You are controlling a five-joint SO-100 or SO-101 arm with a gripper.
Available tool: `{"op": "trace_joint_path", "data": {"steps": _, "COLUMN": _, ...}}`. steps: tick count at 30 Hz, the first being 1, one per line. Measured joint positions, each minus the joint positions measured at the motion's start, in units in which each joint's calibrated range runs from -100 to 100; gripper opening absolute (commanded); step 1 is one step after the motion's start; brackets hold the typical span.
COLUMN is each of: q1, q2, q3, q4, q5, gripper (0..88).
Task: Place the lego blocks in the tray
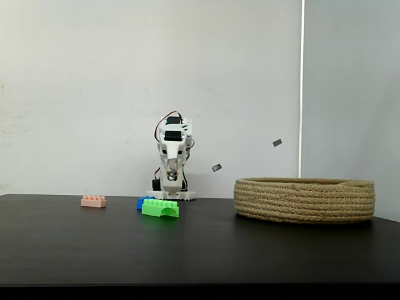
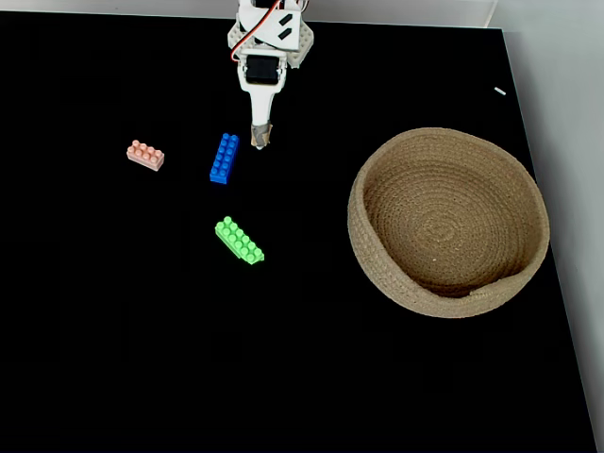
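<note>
Seen from above, the blue brick [image 2: 225, 158] lies lengthwise toward the arm, beside the hand [image 2: 260, 138], fingers together.

Pink brick [image 2: 146, 155]: studs only, no readable text.
Blue brick [image 2: 224, 158]: no lettering legible.
Green brick [image 2: 240, 241]: no lettering legible.
Rope tray [image 2: 377, 264]: no label or tag readable.
Arm [image 2: 271, 42]: no brand or number readable in either fixed view.
Wall [image 1: 94, 75]: two small grey marks, too small to read.
Table [image 2: 113, 359]: no markings.
</note>
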Motion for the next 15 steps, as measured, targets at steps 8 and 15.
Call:
{"op": "trace_joint_path", "data": {"steps": 8, "q1": -2.4, "q2": 0.0, "q3": 0.0, "q4": 0.0, "q5": 0.0, "gripper": 0.3}}
{"op": "trace_joint_path", "data": {"steps": 15, "q1": -2.9, "q2": 0.0, "q3": 0.0, "q4": 0.0, "q5": 0.0, "gripper": 0.3}}
